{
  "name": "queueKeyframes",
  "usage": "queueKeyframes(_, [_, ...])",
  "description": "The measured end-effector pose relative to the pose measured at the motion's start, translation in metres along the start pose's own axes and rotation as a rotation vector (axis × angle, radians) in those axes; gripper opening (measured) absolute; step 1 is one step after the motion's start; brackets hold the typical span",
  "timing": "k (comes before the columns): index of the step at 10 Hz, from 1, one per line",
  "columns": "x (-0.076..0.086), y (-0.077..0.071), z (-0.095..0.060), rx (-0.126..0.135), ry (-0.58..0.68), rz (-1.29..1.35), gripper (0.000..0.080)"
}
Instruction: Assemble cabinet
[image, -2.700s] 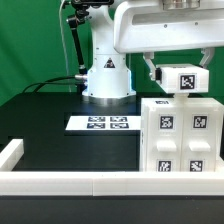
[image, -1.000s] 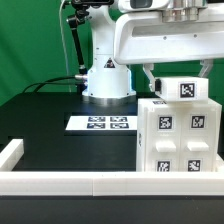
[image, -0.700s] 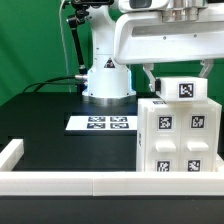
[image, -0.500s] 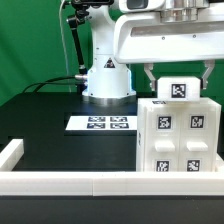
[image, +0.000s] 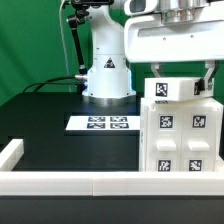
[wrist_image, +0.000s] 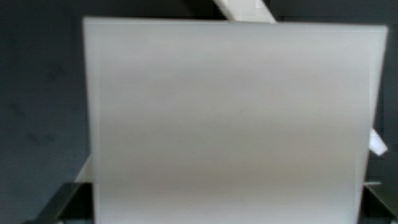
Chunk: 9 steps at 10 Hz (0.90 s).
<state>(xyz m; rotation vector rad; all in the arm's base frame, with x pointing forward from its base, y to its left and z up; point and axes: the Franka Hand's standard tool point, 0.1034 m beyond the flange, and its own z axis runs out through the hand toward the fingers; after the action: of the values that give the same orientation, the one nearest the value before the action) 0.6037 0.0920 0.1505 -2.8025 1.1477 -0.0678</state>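
The cabinet body (image: 182, 140) is a white box with two tall front panels with two tags each; it stands at the exterior view's right. My gripper (image: 180, 80) is directly above it, shut on a white cabinet part (image: 175, 89) with a square tag facing front. The part sits at the body's top; I cannot tell whether it rests on it or hovers just above. In the wrist view the same white part (wrist_image: 222, 110) fills almost the whole picture as a plain flat face, and the dark fingers (wrist_image: 63, 200) show at its edges.
The marker board (image: 100, 123) lies flat on the black table in front of the white robot base (image: 107, 75). A low white rail (image: 60, 183) runs along the table's front edge and turns up at the left corner (image: 10, 152).
The gripper has turned and shifted slightly down with the white part. The part's tagged face has moved left and now sits more askew over the cabinet body.
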Motion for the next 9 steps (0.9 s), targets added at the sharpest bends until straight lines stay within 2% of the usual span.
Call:
queueKeyframes(5, [-0.0008,-0.0024,0.0002,0.006,-0.006,0.338,0.0561])
queueKeyframes(9, [0.0006,-0.0048,0.0009,0.036,-0.013,0.669,0.0561])
